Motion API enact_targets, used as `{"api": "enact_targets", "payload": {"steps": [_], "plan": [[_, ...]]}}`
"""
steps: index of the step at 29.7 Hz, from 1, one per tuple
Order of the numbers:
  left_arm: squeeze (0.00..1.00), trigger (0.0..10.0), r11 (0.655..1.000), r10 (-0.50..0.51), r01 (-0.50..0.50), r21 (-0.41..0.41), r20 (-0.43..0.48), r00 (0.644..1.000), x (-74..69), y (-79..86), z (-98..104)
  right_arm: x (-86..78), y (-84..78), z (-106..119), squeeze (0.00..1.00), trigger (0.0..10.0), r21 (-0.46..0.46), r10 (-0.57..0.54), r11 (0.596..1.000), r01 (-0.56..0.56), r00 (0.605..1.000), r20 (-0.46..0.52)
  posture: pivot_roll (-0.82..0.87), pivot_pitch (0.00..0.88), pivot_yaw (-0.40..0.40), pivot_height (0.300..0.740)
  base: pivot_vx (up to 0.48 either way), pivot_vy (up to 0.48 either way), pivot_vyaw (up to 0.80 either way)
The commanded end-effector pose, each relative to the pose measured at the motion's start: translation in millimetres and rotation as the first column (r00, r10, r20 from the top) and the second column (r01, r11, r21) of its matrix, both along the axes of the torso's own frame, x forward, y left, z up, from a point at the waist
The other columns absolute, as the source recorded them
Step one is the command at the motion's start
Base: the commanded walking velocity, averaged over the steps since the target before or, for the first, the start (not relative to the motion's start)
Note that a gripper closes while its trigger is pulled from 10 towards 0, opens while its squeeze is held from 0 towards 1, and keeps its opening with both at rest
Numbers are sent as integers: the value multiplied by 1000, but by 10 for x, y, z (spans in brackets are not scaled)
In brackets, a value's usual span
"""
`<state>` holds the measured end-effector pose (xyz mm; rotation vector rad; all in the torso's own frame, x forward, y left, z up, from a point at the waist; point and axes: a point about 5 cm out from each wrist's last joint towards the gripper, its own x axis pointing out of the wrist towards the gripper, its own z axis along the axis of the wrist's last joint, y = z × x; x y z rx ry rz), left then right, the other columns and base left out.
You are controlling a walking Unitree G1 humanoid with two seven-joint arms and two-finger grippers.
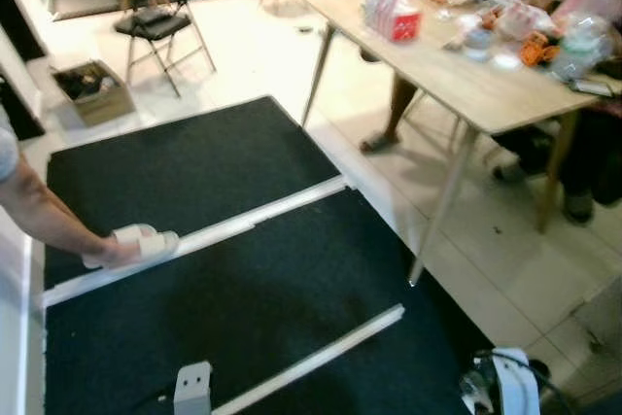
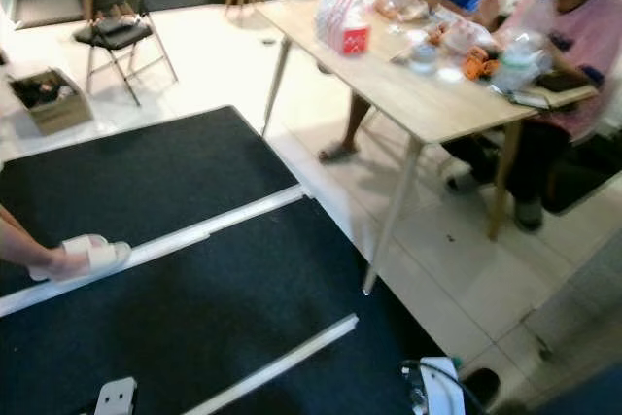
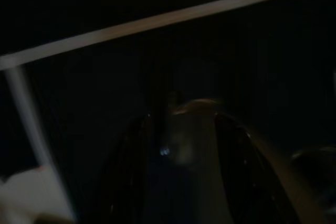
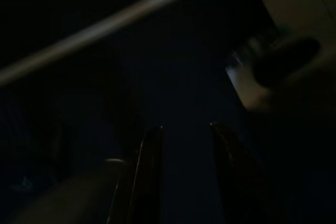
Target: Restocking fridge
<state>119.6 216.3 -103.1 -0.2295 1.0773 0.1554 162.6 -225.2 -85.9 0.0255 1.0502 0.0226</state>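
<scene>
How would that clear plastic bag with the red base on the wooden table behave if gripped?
The clear plastic bag with the red base looks crinkled and thin, so probably floppy and light. Standing upright near the wooden table's edge, it may tip if pushed.

Table (image 1: 457, 80) right (people seated), mats (image 1: 194, 172) ahead

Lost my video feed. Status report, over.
Both arms moving over black mat. No fridge or stock ahead. Person's sandalled foot on the mat, table with seated people on the right.

Bagged groceries (image 1: 394, 2), clustered on wooden table (image 1: 457, 80)
</scene>
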Motion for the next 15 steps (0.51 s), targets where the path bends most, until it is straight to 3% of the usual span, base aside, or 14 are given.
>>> {"api": "enact_targets", "payload": {"steps": [1, 15], "plan": [[0, 10000, 1000, -4, 4, -16, 11, 1000, 48, -49, 6, -117, -87, -28, 0, 10000, -14, -19, 1000, 19, 999, -32, -39, 0, -4, 740, 405, 0, 0], [0, 10000, 1000, -25, 25, -17, 5, 1000, 44, -75, 0, -138, -90, -36, 0, 10000, -20, -24, 1000, 24, 999, -37, -60, 0, 2, 740, 421, 0, 0]]}}
